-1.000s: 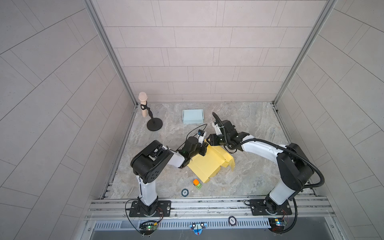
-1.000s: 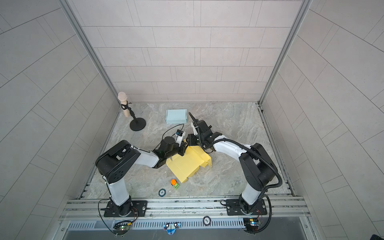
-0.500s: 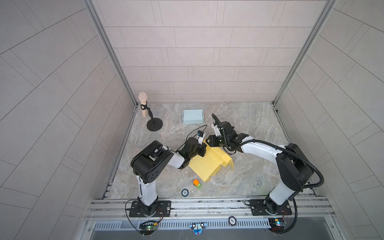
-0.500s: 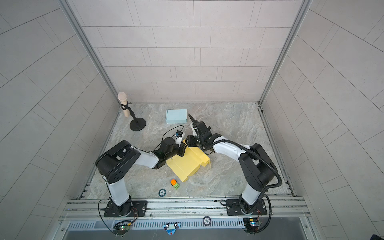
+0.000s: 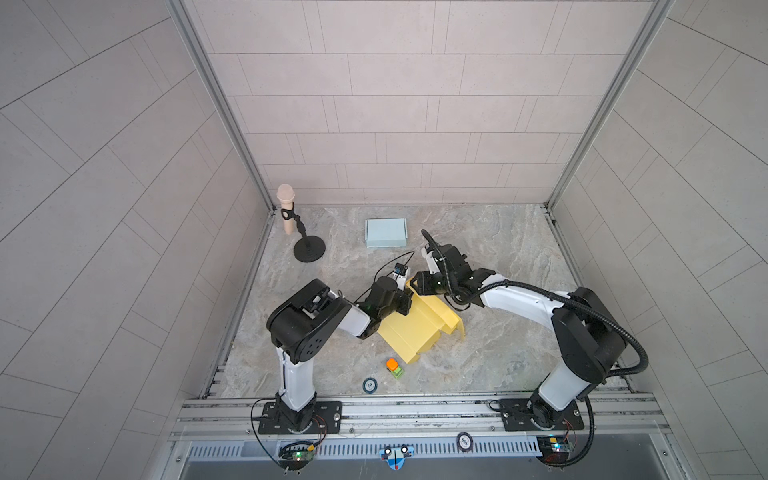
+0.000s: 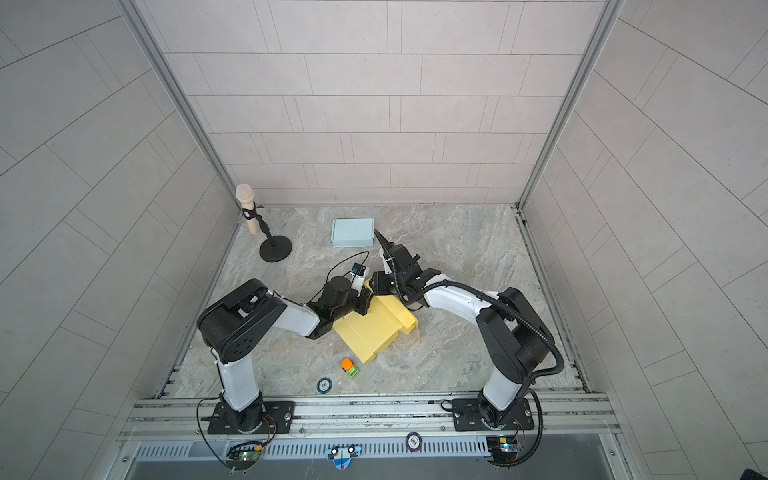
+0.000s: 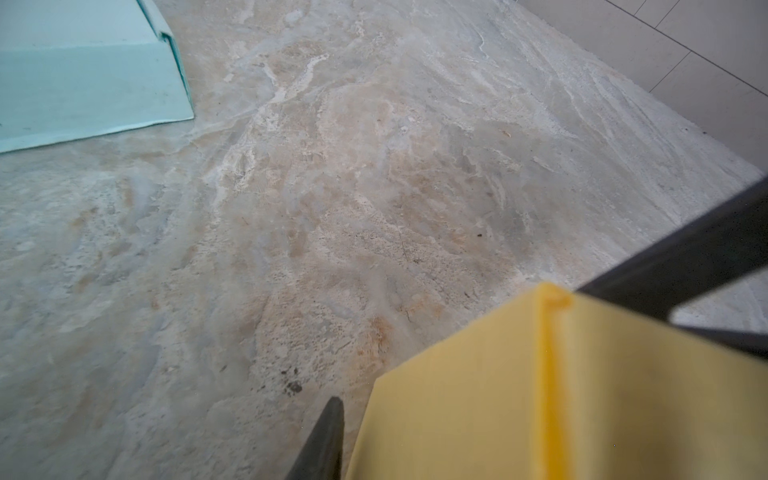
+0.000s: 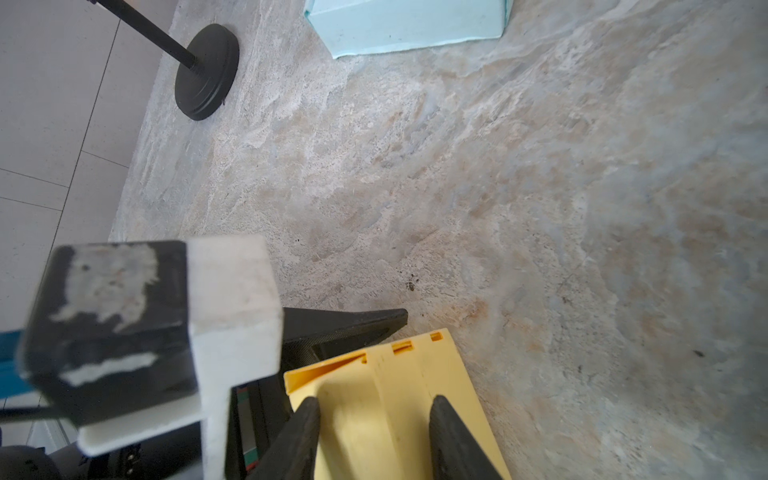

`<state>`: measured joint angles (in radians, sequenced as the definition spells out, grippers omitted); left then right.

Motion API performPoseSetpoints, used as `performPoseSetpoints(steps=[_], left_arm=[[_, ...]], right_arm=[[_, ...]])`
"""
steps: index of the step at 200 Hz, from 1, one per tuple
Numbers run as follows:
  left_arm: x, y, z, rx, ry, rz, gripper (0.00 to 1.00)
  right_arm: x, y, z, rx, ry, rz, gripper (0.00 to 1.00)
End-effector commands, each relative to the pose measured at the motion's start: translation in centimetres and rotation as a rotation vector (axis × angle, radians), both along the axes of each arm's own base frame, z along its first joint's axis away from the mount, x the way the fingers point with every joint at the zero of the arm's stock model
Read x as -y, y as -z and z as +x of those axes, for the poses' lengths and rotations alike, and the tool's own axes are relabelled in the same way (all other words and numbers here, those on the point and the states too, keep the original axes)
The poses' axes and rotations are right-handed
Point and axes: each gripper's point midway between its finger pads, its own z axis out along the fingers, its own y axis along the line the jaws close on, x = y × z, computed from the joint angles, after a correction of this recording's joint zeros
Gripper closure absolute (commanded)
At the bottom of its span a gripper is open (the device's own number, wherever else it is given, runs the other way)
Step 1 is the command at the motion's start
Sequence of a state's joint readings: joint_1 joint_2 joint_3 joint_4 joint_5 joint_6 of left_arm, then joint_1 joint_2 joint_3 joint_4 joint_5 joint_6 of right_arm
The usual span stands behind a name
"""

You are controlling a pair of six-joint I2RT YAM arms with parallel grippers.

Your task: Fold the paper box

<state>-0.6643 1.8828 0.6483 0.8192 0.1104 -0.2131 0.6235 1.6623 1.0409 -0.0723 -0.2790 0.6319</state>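
Paper box (image 5: 415,332): yellow, partly folded, lying mid-way on the marble desk (image 5: 498,249) between the two arms, with a wall raised at its far corner
Left end effector (image 5: 405,297): at that far corner; the left wrist view shows one finger (image 7: 328,436) just beside a raised yellow panel and the other is hidden, so apart or clamped cannot be told
Right end effector (image 8: 374,409): meets the left one at the same corner; its fingers (image 8: 305,428) stand apart astride a folded ridge of the box, contact unclear
Teal box (image 5: 385,232): flat, farther back, well apart
Microphone (image 5: 286,208): on a black stand, far left corner
Toy (image 5: 394,368): orange and green, just beside the box's near corner
Round disc (image 5: 369,385): near the toy, toward the front rail
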Motion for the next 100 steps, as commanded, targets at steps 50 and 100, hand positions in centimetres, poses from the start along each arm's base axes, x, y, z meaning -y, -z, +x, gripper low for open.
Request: performPoseSetpoints(steps=[50,100], left_arm=[[-0.4,0.6,1.2,0.018,-0.051,0.024,0.79],[-0.4,0.3,1.0,0.031,-0.049,0.01,0.81]], right_arm=[[0.6,2.3,-1.8,-0.079,0.041,-0.022,0.56],[0.3,2.4,-3.6,-0.117,0.078,0.045,0.56]])
